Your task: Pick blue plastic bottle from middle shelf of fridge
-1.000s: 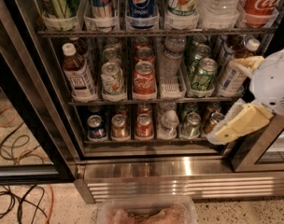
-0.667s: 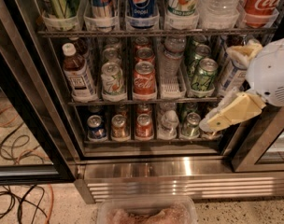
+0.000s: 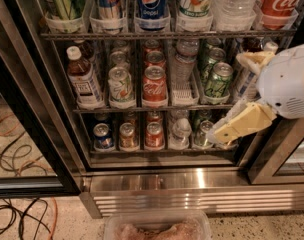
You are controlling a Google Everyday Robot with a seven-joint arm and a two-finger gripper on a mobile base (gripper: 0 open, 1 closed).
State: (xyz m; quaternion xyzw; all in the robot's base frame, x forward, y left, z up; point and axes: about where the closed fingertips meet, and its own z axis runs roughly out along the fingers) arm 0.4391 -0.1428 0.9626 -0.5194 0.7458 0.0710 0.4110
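The blue plastic bottle (image 3: 85,79) stands upright at the left end of the middle shelf (image 3: 142,108) of the fridge (image 3: 192,191). It has a white cap, a dark drink and a white-and-blue label. My gripper (image 3: 228,96) is at the right side of the fridge, in front of the right end of the middle and lower shelves and far right of the bottle. Its cream fingers (image 3: 242,124) are spread apart and hold nothing. A second similar bottle (image 3: 246,82) is partly hidden behind the gripper.
On the middle shelf stand pale cans (image 3: 121,85), a red cola can (image 3: 154,85), a ribbed water bottle (image 3: 183,64) and green cans (image 3: 219,79). Cans fill the lower shelf (image 3: 154,134). Cables (image 3: 22,159) lie on the floor at left. A clear tub (image 3: 157,226) sits below.
My gripper has moved left, further in front of the right end of the shelves. The bottles and cans have not moved.
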